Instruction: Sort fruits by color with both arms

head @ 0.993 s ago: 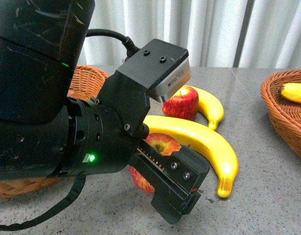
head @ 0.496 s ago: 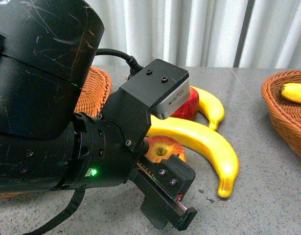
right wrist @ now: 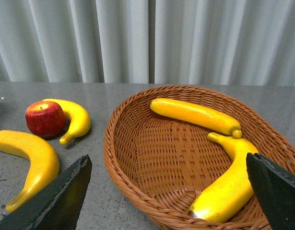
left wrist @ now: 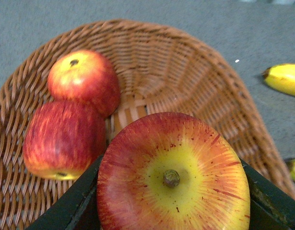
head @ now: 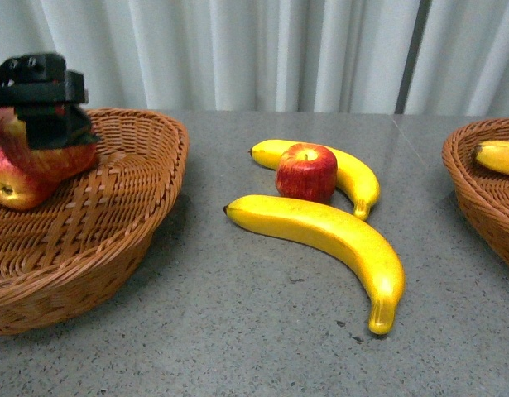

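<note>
My left gripper [head: 45, 132] hangs over the left wicker basket [head: 130, 215], shut on a red-and-yellow apple [left wrist: 173, 177] held stem up between its black fingers [left wrist: 73, 206]. Two more apples [left wrist: 82, 79] [left wrist: 63, 139] lie in that basket below it. One apple [head: 306, 172] stands mid-table, between a long banana [head: 328, 231] and a smaller banana [head: 353, 178]. My right gripper [right wrist: 169, 196] is open above the right basket [right wrist: 137, 191], which holds two bananas [right wrist: 195, 115] [right wrist: 229, 187]. Its fingers hold nothing.
The grey stone-look table [head: 237, 331] runs between the two baskets. White curtains [head: 279, 50] close off the far side. In the front view the right basket [head: 486, 198] is cut by the frame edge, and one banana [head: 498, 155] shows in it.
My left arm, which filled the front view over the table's middle, has swung far left over the basket with the apple. The apple beside the long banana is gone from the table.
</note>
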`<action>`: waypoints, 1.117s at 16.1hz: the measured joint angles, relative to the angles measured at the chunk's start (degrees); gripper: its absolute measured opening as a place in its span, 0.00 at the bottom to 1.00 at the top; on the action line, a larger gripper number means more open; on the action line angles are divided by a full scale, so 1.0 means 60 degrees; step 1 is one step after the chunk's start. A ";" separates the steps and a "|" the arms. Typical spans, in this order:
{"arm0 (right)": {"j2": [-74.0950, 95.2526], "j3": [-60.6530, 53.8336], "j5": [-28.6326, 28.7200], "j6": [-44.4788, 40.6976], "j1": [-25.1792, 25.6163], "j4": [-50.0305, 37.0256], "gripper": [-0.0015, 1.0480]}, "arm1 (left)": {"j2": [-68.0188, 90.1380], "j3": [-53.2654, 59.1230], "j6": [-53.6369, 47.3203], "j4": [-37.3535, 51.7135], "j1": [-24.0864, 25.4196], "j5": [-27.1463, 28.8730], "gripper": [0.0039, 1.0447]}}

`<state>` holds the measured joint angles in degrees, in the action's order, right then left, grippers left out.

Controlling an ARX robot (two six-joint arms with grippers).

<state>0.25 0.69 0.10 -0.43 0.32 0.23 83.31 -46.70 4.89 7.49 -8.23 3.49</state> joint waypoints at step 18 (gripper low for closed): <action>0.0000 0.0000 0.0000 0.0000 0.0000 0.0004 0.94 | 0.3544 -0.4113 -0.1818 -0.0794 -0.2503 -0.2291 0.94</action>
<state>0.25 0.69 0.10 -0.43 0.32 0.25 104.57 -71.37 -6.02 2.72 -23.24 -10.26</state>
